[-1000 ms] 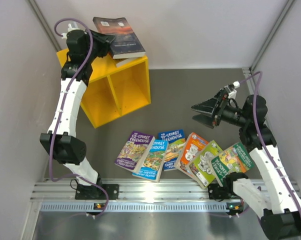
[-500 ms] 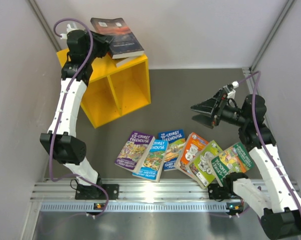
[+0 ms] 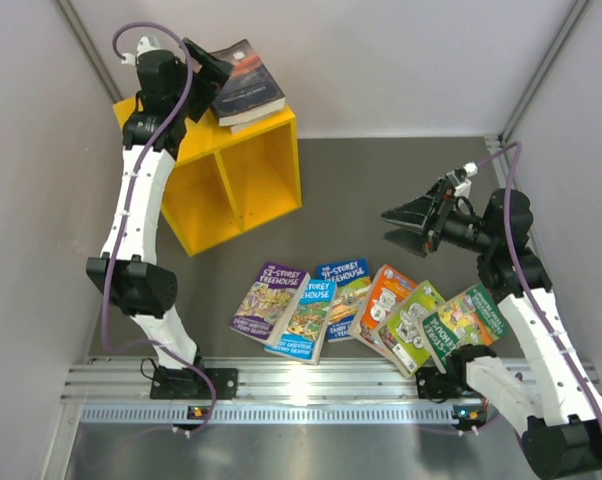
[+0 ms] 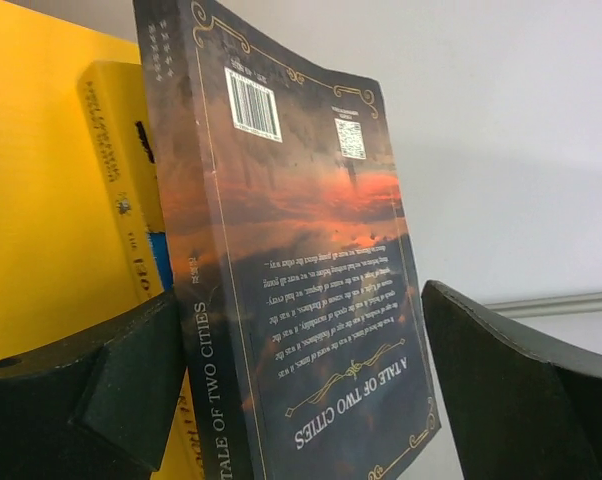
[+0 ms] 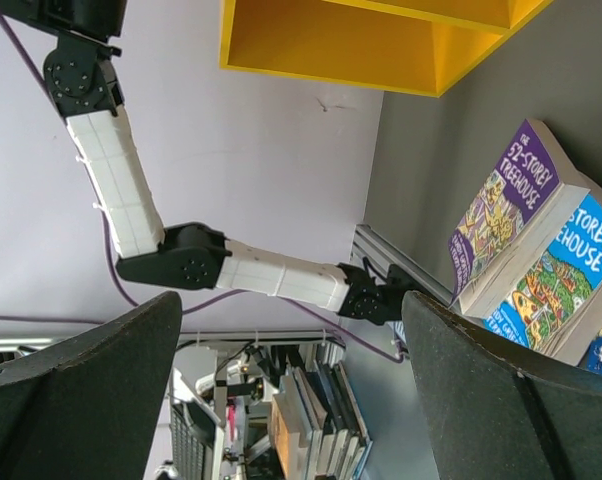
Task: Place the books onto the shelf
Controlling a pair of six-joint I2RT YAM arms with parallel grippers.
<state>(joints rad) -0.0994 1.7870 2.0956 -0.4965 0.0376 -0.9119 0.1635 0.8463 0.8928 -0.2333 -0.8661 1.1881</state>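
A dark book, "A Tale of Two Cities", lies on top of the yellow shelf, resting on a yellow-spined book. My left gripper is open around the dark book's near end. One finger is at the spine and the other stands apart from the cover. Several bright books lie fanned on the table: purple, blue, orange, lime and green. My right gripper hangs open and holds nothing, above the table to the right of the shelf.
Both shelf compartments face the table's middle. White walls close in the left, back and right. An aluminium rail runs along the near edge with both arm bases on it. The purple book and a blue one show in the right wrist view.
My left gripper has opened and let go of the dark book, which has settled lower onto the shelf top. The left wrist shifted slightly. The right arm has not moved.
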